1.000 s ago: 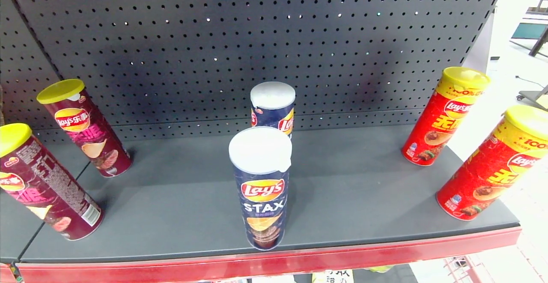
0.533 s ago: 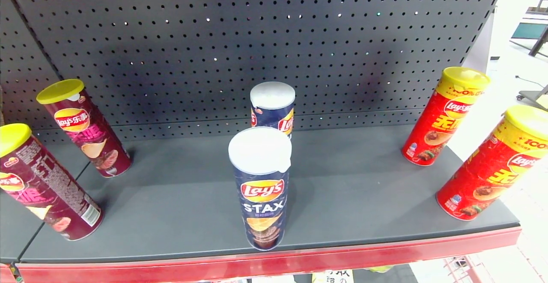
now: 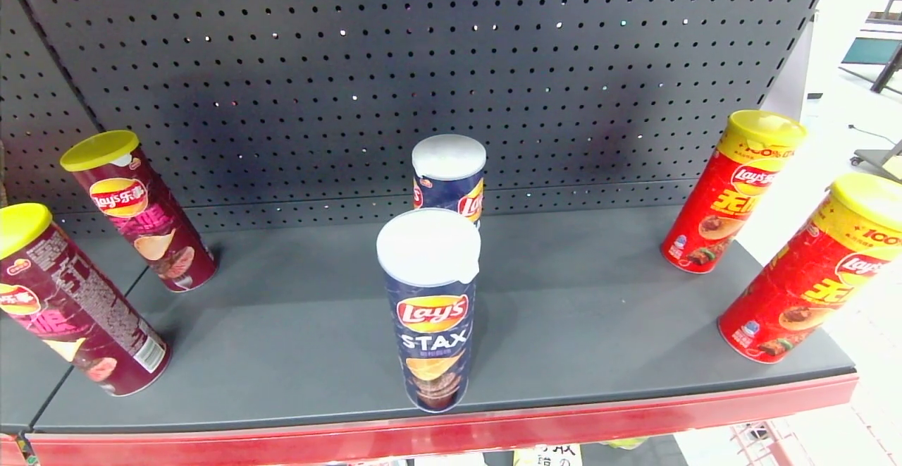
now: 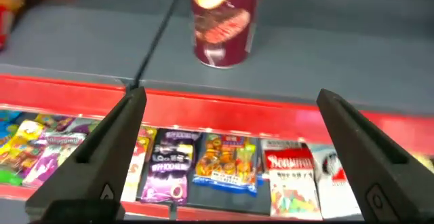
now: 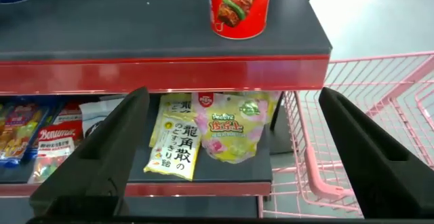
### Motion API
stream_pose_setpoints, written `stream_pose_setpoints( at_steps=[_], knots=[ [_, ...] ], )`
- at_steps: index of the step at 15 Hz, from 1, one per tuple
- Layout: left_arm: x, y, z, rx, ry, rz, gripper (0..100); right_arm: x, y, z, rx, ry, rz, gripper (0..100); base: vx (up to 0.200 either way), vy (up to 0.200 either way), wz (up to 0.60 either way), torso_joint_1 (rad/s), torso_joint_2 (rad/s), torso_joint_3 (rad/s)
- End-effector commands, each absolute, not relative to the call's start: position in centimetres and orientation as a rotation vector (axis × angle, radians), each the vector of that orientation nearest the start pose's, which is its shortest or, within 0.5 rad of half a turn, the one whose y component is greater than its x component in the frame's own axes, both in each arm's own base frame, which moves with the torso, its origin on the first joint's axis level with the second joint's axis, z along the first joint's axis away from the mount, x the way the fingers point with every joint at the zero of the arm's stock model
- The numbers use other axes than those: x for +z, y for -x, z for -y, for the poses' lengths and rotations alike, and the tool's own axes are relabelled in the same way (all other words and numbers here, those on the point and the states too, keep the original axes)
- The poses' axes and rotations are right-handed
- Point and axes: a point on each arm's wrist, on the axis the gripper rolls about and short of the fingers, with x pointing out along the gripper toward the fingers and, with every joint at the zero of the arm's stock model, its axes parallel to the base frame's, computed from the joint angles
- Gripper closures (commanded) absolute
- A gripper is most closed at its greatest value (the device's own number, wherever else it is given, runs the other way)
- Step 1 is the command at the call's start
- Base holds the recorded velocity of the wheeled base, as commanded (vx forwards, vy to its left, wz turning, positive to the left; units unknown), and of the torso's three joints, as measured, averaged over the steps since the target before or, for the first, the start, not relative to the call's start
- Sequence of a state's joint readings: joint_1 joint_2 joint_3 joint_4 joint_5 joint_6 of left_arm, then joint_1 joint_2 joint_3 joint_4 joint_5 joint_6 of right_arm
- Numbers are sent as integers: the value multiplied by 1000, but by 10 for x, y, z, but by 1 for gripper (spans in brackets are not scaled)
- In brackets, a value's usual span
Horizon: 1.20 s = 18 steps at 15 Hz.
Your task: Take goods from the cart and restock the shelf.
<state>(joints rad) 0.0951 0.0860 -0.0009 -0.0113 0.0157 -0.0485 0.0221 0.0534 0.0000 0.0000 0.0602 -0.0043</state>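
Poised before shelf with left tool and right tool spread wide, empty. Judging by cans: likely light, stiff, slick (crushable if overclamped); best gripped mid-body.

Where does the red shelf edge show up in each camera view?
Head: edge runs in front of the blue can.
Left wrist: edge lies between maroon can and snack packs.
Right wrist: edge lies between red can and snack packs.
Shared landmark: grey board behind the edge.
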Motion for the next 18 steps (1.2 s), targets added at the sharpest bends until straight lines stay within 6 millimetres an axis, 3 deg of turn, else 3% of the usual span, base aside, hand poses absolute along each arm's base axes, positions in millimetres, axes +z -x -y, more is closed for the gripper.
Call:
stream_pose_setpoints(
  at_steps=[1, 18],
  knots=[
    [77, 16, 2, 63, 6, -92, 0, 76, 20, -1, 95, 9, -44, 0, 0, 0, 0, 0, 0, 0],
    [77, 16, 2, 70, -10, -92, 0, 76, 23, -2, 74, 3, -4, 0, 0, 0, 0, 0, 0, 0]
  ],
)
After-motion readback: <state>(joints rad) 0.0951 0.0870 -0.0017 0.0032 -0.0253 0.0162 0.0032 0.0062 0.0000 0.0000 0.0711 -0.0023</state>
